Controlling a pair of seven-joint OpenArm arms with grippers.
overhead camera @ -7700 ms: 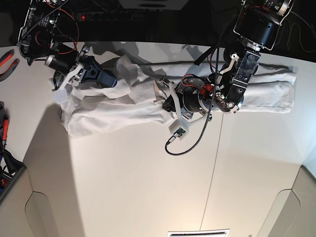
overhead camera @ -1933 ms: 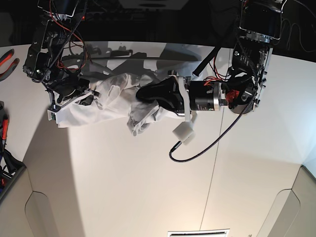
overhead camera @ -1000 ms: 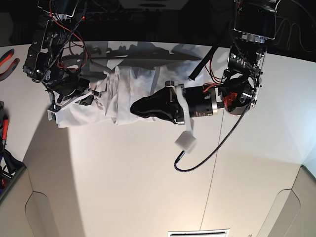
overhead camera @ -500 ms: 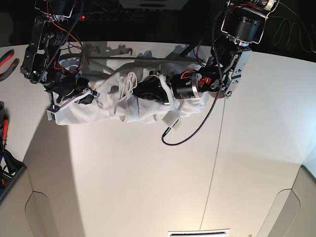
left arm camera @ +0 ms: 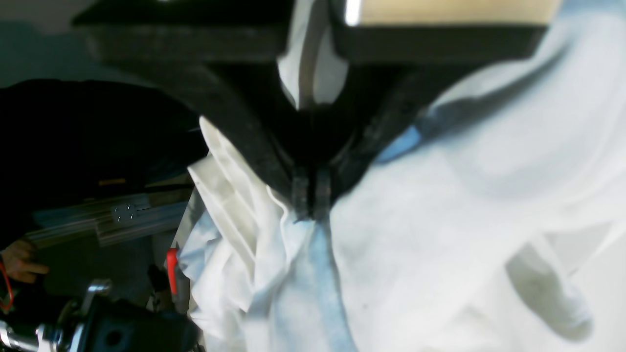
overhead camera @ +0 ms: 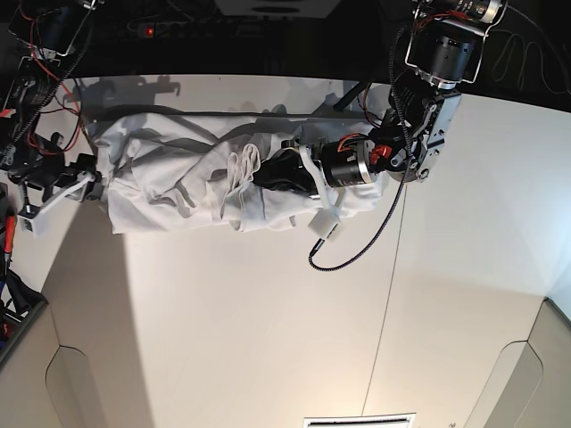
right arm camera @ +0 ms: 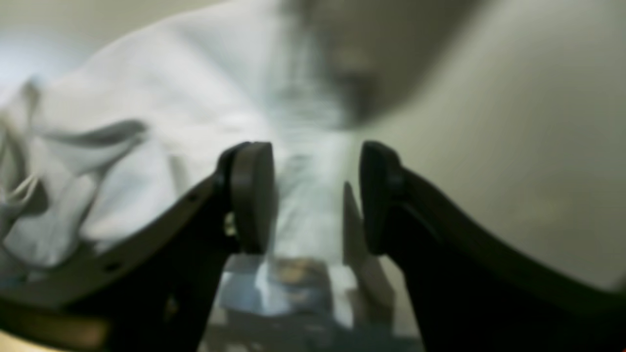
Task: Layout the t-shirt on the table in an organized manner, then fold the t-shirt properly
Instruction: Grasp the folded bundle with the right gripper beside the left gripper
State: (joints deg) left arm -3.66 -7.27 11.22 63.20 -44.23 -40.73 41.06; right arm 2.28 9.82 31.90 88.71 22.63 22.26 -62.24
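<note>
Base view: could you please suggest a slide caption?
Left hand pinches the bunched t-shirt on the table; right hand open beside it.

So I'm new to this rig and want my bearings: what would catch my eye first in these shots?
The t-shirt, a crumpled white band lying across the far part of the table. The left gripper is shut on a pinch of that cloth near the band's middle. The right gripper is open at the shirt's edge, on the base view's left; nothing shows between its pads.
</note>
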